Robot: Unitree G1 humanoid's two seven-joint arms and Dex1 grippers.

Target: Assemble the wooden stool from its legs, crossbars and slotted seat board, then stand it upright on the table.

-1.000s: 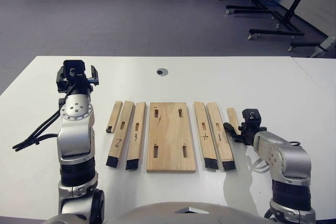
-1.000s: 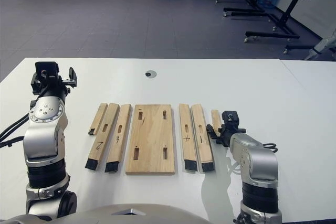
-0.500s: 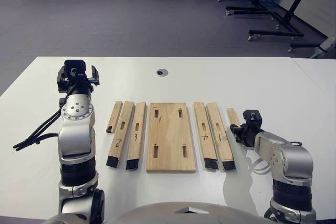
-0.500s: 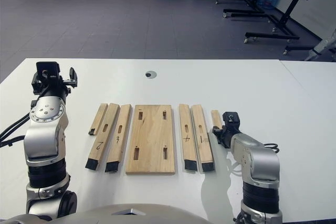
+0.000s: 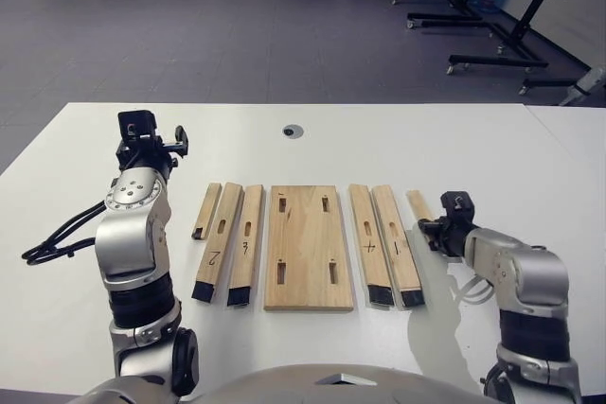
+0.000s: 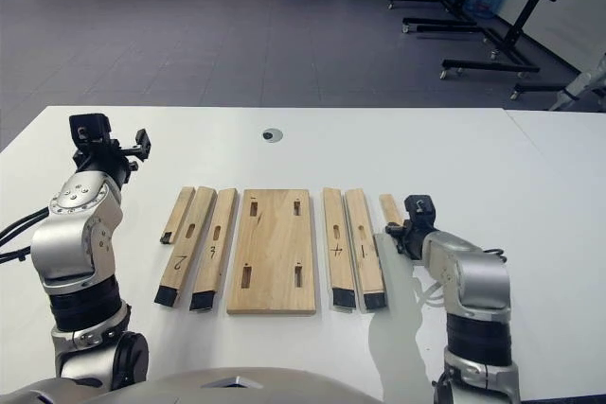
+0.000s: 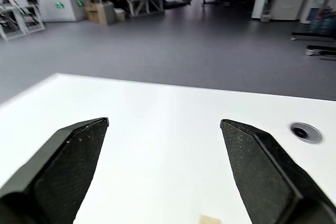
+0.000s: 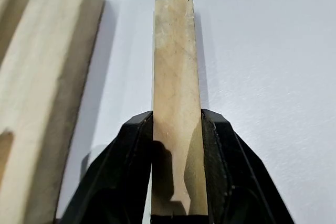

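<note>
The white table (image 5: pixel 454 149) carried all the parts, each lying flat. The slotted seat board (image 5: pixel 308 248) lay in the middle. The left legs (image 5: pixel 220 234) lay side by side just left of the seat board, and the right legs (image 5: pixel 366 234) just right of it. Beyond them, farther from the seat board, lay the short left crossbar (image 5: pixel 205 210) and the right crossbar (image 5: pixel 418 204). The right gripper (image 8: pixel 177 121) was closed on one end of the right crossbar, squeezing its narrow sides. The left gripper (image 7: pixel 164 124) hung partly open and empty, far left of the seat board. In my judgement the hold was risky: gripped only at its end, the crossbar could tilt or slip when lifted, or knock the nearest leg.
</note>
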